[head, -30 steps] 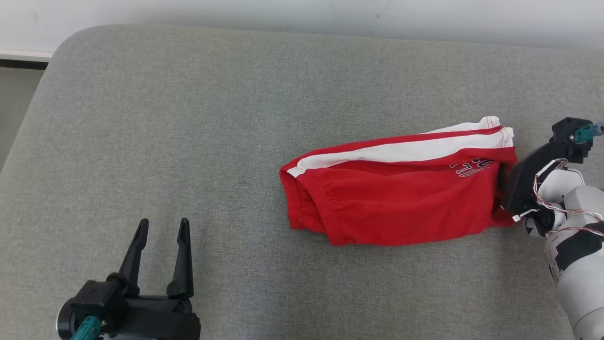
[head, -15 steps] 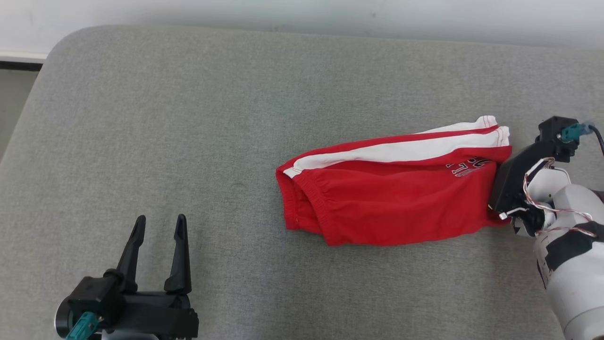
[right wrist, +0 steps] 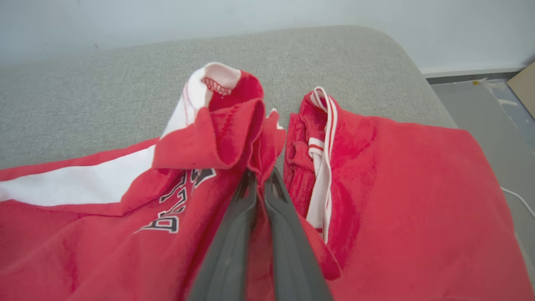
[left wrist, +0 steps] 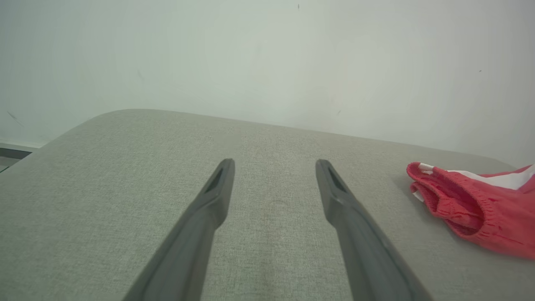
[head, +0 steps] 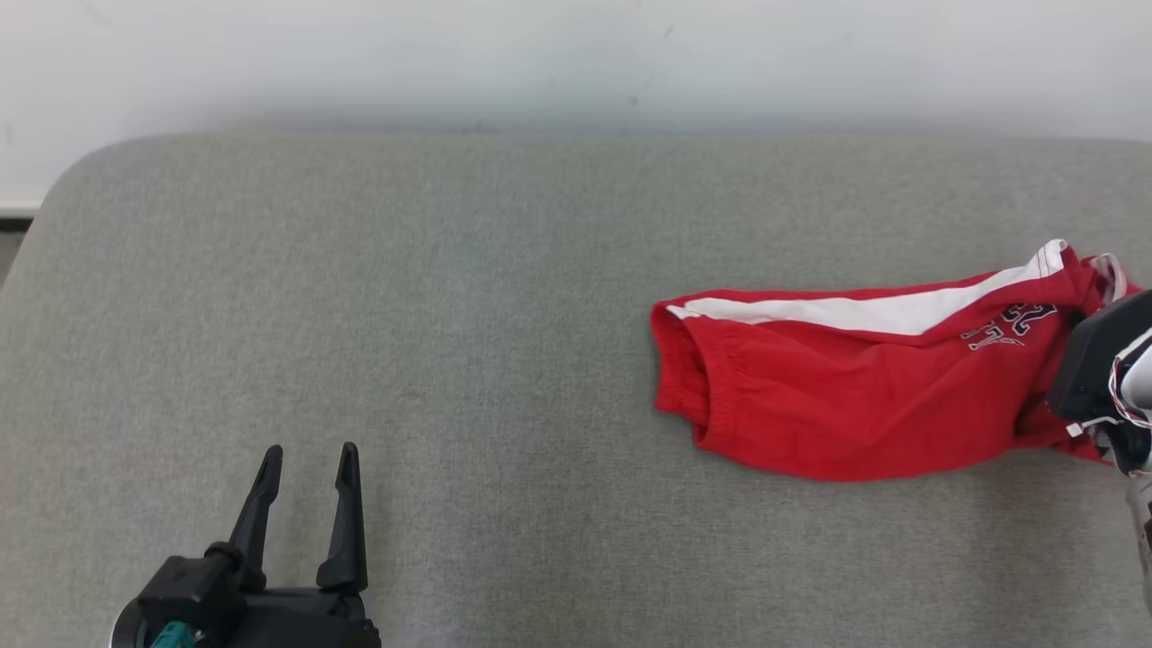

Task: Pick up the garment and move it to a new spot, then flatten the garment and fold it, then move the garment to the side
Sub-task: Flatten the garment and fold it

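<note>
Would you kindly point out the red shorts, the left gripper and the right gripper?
red shorts (head: 837,396), head view, middle of the red cloth.
left gripper (head: 310,447), head view, midway between its open fingertips.
right gripper (right wrist: 261,173), right wrist view, midway between fingertips shut on cloth.

The garment was soft red knit cloth, matt and slightly fuzzy, with a smooth white stripe and a gathered elastic waistband. The cushion beneath it was coarse grey woven fabric, matt throughout. The left gripper and right gripper looked like smooth, dull dark plastic. The wall was pale and matt.
</note>
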`<state>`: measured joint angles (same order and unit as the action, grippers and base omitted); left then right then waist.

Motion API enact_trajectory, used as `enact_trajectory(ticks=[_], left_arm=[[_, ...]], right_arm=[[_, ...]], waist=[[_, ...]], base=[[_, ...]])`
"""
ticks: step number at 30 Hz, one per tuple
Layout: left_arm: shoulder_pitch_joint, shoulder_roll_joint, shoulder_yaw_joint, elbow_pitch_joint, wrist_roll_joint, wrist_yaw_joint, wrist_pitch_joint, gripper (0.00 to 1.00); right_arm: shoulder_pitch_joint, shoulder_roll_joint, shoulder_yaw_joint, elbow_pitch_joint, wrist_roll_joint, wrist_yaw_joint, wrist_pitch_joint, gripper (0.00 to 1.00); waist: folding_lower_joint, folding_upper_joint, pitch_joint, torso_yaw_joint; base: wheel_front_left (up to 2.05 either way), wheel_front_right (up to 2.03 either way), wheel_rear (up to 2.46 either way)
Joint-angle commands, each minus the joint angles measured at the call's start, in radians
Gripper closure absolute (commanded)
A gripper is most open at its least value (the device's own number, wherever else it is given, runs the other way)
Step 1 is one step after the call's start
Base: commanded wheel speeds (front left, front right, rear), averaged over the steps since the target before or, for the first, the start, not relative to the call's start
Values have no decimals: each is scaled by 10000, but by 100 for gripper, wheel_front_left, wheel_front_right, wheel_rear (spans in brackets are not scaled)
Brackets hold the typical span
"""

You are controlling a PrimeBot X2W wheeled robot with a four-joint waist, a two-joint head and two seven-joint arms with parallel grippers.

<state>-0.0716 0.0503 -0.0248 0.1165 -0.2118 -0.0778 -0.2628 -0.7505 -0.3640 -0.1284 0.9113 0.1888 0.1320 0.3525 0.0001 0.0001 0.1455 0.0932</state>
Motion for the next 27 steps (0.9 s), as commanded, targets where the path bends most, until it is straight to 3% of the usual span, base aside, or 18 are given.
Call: enact_trajectory(ticks=[1, 8, 16, 21, 27], left_arm=[[144, 5, -25, -9, 18, 70, -21, 0], [428, 4, -103, 81, -69, 143, -21, 0], [376, 4, -184, 141, -80, 104, -21, 0], [265, 3, -294, 104, -177, 96, -21, 0], [241, 4, -475, 129, -261, 113, -21, 0]], right_arm=[[174, -68, -44, -163, -129, -29, 6, 100], [595, 616, 419, -1926, -473, -29, 403, 100], [801, 1854, 2562, -3558, 199, -28, 1574, 100], [704, 2380, 3368, -3515, 501, -30, 1969, 100], [498, 2807, 3566, -2728, 617, -30, 2085, 100]], waist=[[-1, -1, -301, -237], [-1, -1, -608, -387], [-1, -1, -646, -337], [-1, -1, -544, -125], [-1, -1, -372, 172]], base=[[0, 0, 0], [0, 0, 0], [0, 0, 0], [0, 0, 0], [0, 0, 0]])
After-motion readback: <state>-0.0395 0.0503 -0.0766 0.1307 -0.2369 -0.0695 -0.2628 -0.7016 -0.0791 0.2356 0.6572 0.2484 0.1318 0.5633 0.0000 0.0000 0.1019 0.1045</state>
